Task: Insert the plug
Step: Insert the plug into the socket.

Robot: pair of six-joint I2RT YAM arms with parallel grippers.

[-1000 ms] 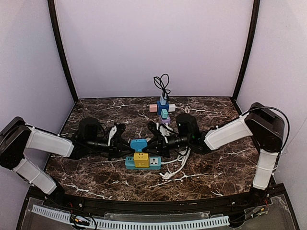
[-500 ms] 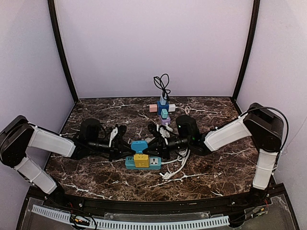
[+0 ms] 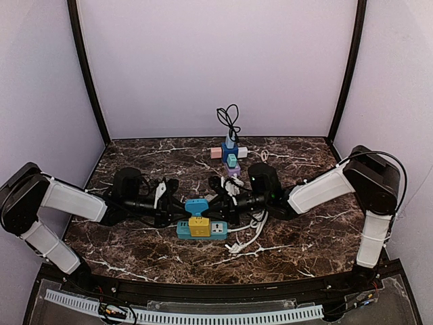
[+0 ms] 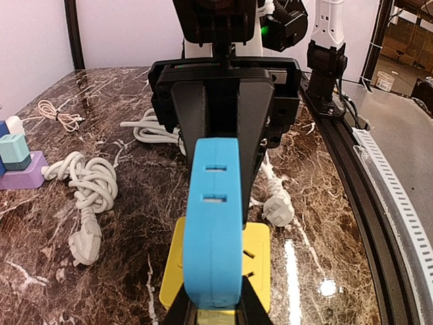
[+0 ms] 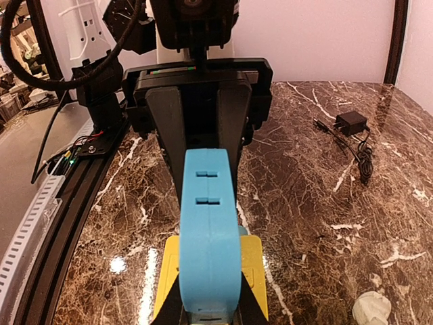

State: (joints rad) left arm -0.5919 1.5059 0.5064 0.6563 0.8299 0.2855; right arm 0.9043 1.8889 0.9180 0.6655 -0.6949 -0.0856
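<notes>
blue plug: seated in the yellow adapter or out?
Cannot tell. Left gripper and right gripper are shut on the blue plug directly above the yellow adapter; no view clearly shows where they meet.

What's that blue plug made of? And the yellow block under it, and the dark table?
The blue plug looks like smooth matte plastic: even colour, rounded moulded edges, a soft sheen. The yellow block seems to be the same sort of plastic. The table looks like polished brown marble, or maybe a print of it: white veins and bright lamp reflections.
</notes>
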